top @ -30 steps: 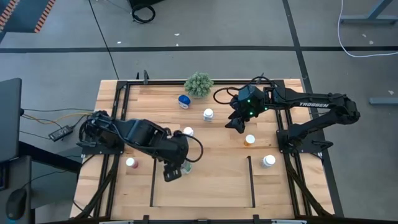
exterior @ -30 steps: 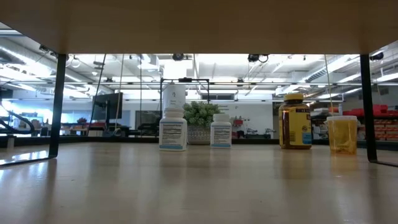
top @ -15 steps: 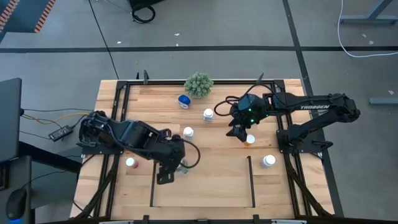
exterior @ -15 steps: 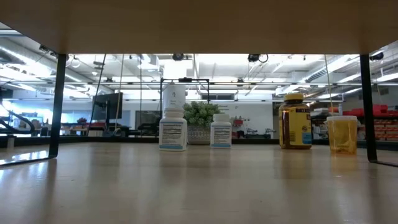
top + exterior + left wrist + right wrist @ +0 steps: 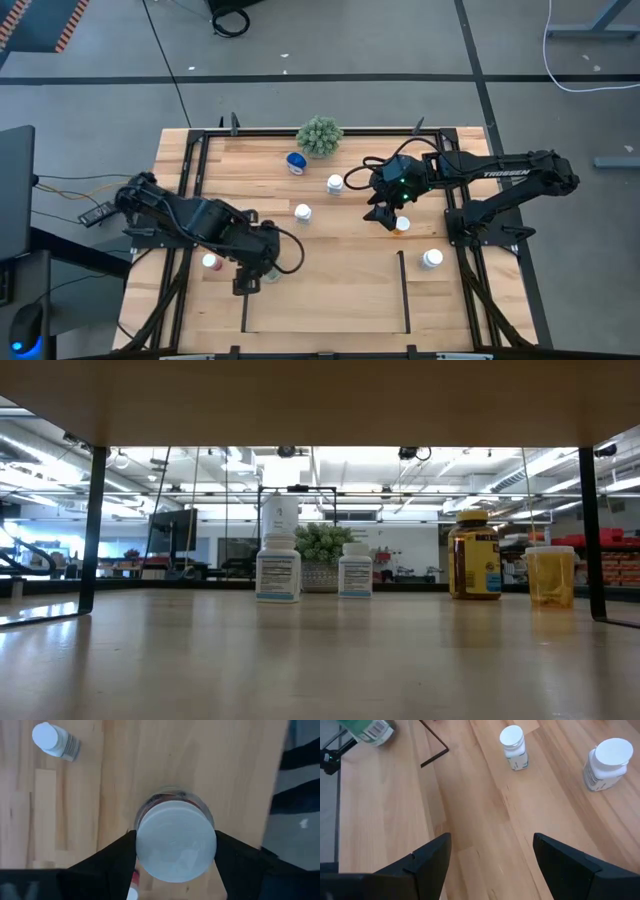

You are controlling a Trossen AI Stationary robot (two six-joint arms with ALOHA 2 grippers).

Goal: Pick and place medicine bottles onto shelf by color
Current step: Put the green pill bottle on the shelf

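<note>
Left pincer (image 5: 175, 851) grips a white-capped bottle (image 5: 175, 845) between wide-set fingers, lower left of the high view, near the shelf's (image 5: 246, 300) left strip. Right pincer (image 5: 490, 857), open and empty, hovers centre-right by the white-capped orange bottle (image 5: 402, 224). Step: carrying; next, lower and release. The low and wrist views show labels; the left wrist view shows the grip.

Four cameras: one overhead, one at bench level, two on the wrists.
You look straight down on the light wooden bench (image 5: 340, 250); the low view faces the room; both share the green spiky plant ball (image 5: 319, 134); wrists look down close.
</note>
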